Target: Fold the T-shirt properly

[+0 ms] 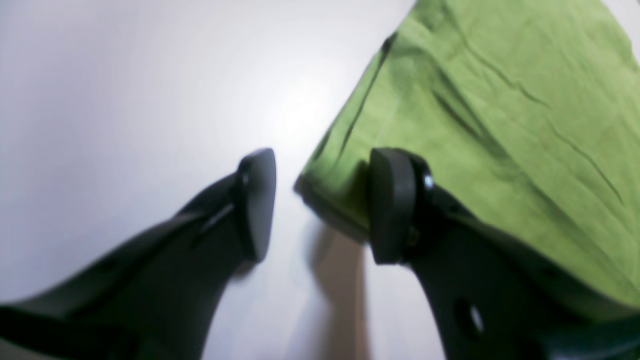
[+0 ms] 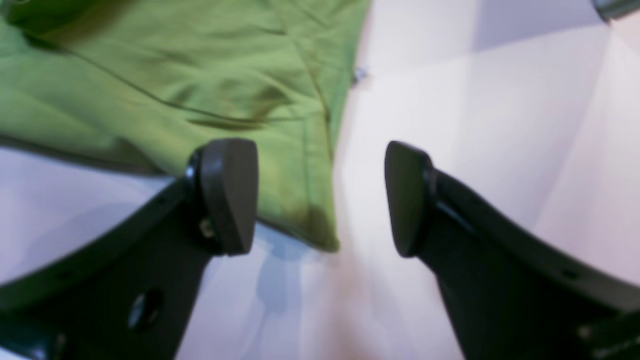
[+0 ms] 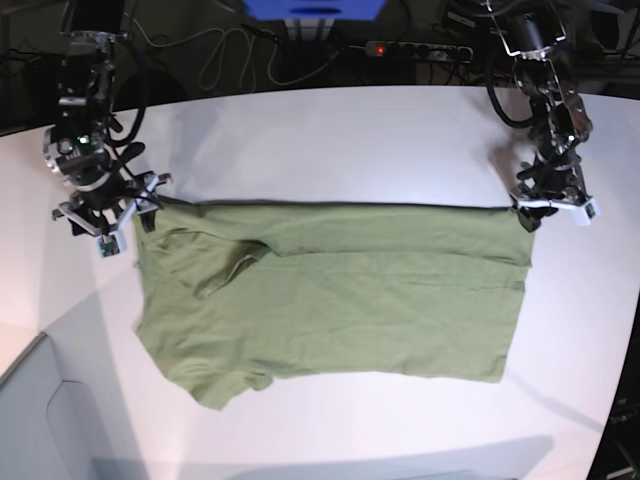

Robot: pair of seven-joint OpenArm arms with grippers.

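The olive-green T-shirt [image 3: 330, 290] lies flat on the white table [image 3: 330, 140], its far edge a straight fold line. My left gripper [image 3: 528, 214] is at the shirt's far right corner. In the left wrist view it [image 1: 322, 200] is open, the cloth corner [image 1: 500, 100] lies between the jaws, and one finger [image 1: 392, 205] rests over the cloth. My right gripper [image 3: 135, 214] is at the far left corner. In the right wrist view it [image 2: 320, 197] is open astride a corner of the shirt [image 2: 175, 75].
A power strip [image 3: 415, 48], cables [image 3: 230, 60] and a blue object [image 3: 315, 8] lie beyond the table's far edge. The table's front-left edge [image 3: 40, 345] drops to a grey floor. A metal part [image 2: 615, 7] shows at the top right of the right wrist view.
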